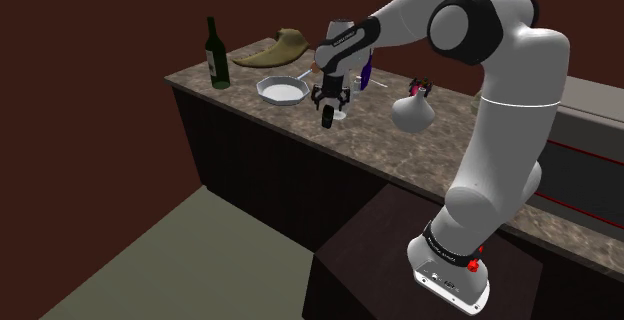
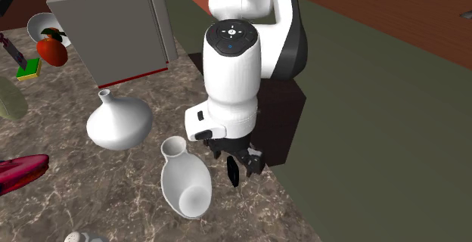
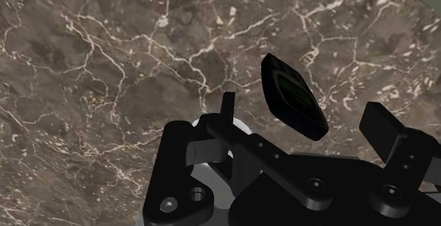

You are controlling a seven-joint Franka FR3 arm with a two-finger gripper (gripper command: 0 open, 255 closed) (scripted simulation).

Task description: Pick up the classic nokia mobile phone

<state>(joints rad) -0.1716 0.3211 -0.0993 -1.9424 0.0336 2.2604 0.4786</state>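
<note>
Here the black gripper (image 3: 305,111) hangs over the brown marbled countertop (image 3: 106,62) with its fingers spread wide. The black mobile phone (image 3: 293,94) is tilted between them, with a gap on either side, just beside a white vase (image 2: 185,184) lying on its side.

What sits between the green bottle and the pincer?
A white octagonal dish lies between the green bottle and the pincer, seen in the shoulder view.

Shoulder view looks down from behind my stand (image 1: 370,258), well off; the second faces my arm (image 2: 231,59), close above the tabletop (image 2: 91,180); wrist view hangs nearest. All share the tabletop under my tool (image 1: 328,118).
</note>
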